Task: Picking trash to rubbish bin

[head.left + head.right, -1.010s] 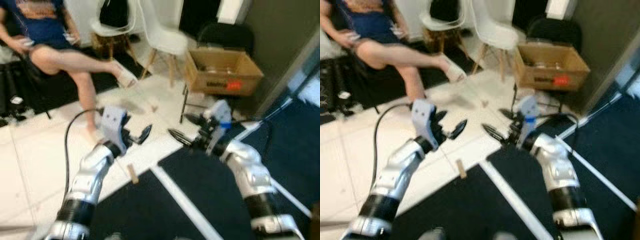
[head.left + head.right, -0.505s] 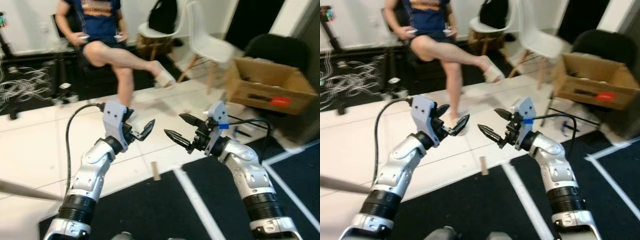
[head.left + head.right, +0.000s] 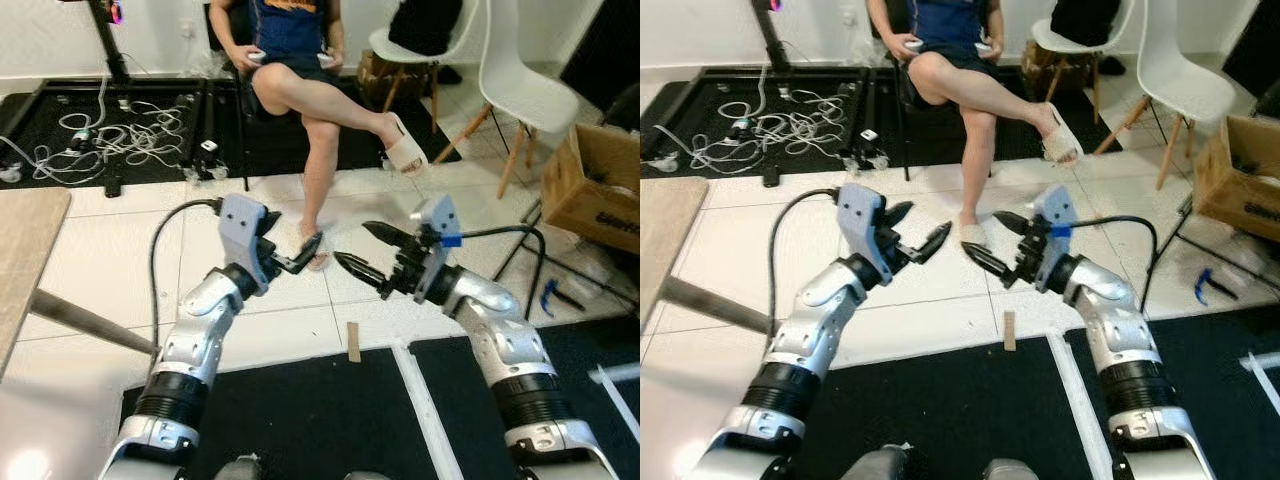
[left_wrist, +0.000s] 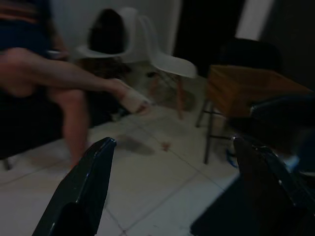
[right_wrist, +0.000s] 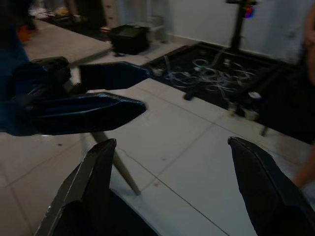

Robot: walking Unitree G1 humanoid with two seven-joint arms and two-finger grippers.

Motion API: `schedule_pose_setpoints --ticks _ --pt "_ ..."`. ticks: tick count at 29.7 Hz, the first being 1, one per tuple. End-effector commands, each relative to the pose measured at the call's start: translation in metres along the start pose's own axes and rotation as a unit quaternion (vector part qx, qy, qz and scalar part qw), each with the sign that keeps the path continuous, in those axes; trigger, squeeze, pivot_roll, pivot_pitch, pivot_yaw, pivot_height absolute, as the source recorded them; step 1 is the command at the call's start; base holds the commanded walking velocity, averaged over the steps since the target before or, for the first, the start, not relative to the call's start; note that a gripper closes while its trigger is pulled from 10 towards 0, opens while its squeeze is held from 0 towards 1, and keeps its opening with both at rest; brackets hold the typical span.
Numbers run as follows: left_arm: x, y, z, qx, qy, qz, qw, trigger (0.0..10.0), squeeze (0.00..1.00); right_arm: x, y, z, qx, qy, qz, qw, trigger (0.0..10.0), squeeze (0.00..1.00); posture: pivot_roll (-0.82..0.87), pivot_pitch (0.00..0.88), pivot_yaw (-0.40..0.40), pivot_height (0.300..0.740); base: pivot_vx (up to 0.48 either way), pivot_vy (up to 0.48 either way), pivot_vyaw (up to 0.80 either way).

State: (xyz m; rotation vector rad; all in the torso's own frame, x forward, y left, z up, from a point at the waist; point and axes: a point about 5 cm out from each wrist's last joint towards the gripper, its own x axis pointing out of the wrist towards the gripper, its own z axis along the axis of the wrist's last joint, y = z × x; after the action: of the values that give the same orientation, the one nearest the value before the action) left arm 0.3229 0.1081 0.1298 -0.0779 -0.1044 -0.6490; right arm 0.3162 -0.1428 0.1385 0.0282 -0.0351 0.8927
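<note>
A small wooden block lies nearest me on the white floor, right at the edge of the dark mat. Above it I hold both arms raised: my left gripper and my right gripper face each other, tips apart, each spread wide and holding nothing. Beyond them sits a person with legs crossed. Far right, past a white chair, stands a cardboard box.
</note>
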Motion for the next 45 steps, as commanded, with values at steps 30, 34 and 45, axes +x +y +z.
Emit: schedule_pose_setpoints --ticks 30,34,45 --pt "-0.0074 0.0057 -0.0086 -0.005 0.009 -0.005 1.0 10.0 0.0 0.0038 0.0042 -0.0068 -0.02 -0.001 -0.045 0.999 10.0 0.0 -0.05 0.0 -0.001 0.74 0.0 0.0 0.73" --pt "-0.0072 0.0062 -0.0081 -0.005 0.008 -0.006 1.0 10.0 0.0 0.0045 0.0042 -0.0067 -0.021 0.0 -0.045 0.999 10.0 0.0 -0.05 0.0 -0.003 0.74 0.0 0.0 0.73" --pt "-0.0071 0.0078 -0.0077 -0.004 0.004 0.0 1.0 10.0 0.0 0.0053 0.0026 -0.0063 -0.017 -0.001 -0.042 0.999 10.0 0.0 -0.05 0.0 -0.029 0.74 0.0 0.0 0.73"
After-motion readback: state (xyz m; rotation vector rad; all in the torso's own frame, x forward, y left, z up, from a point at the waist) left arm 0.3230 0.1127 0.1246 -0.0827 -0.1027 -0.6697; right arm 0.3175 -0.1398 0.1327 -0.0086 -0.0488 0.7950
